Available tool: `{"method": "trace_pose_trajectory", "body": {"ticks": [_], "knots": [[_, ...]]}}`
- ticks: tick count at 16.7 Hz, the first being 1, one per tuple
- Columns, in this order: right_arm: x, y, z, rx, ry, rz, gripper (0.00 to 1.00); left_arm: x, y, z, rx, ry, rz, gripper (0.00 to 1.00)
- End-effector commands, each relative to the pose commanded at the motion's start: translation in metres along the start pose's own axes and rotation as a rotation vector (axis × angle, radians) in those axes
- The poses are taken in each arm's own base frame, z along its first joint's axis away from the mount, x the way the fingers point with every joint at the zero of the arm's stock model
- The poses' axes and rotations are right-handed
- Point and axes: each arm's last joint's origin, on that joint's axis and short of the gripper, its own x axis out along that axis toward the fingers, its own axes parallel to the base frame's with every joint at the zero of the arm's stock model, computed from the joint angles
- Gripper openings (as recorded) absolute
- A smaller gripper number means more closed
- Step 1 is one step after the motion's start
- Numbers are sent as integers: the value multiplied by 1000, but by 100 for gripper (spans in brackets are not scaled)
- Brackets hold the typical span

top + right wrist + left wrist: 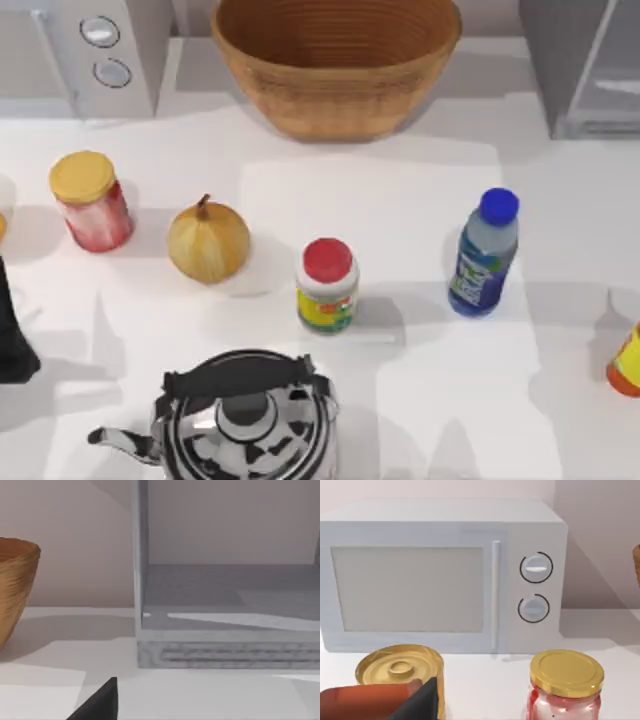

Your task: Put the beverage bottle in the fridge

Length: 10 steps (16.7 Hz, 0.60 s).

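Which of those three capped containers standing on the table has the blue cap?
The beverage bottle, toward the table's right, a clear bluish bottle with a blue-and-green label. The white jar in the middle has a red cap; the red jar at left has a yellow lid.

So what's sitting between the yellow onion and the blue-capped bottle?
In the top view, a white jar with a red cap and yellow label stands between the round yellow onion and the clear blue-capped beverage bottle.

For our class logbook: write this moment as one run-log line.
beverage bottle: upright, table right, ungrasped | fridge: back right, interior visible | left arm: parked, left edge
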Motion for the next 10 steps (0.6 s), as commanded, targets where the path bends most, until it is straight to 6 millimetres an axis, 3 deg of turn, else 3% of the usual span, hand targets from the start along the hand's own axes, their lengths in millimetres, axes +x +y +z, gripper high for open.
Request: {"method": "trace_pose_trajectory", "body": {"ticks": [4,10], "knots": [[1,2,5,-5,-11,36,100,0,0,0,0,0,0,100],[23,17,35,-64,-62,316,100,0,0,0,0,0,0,100]]}}
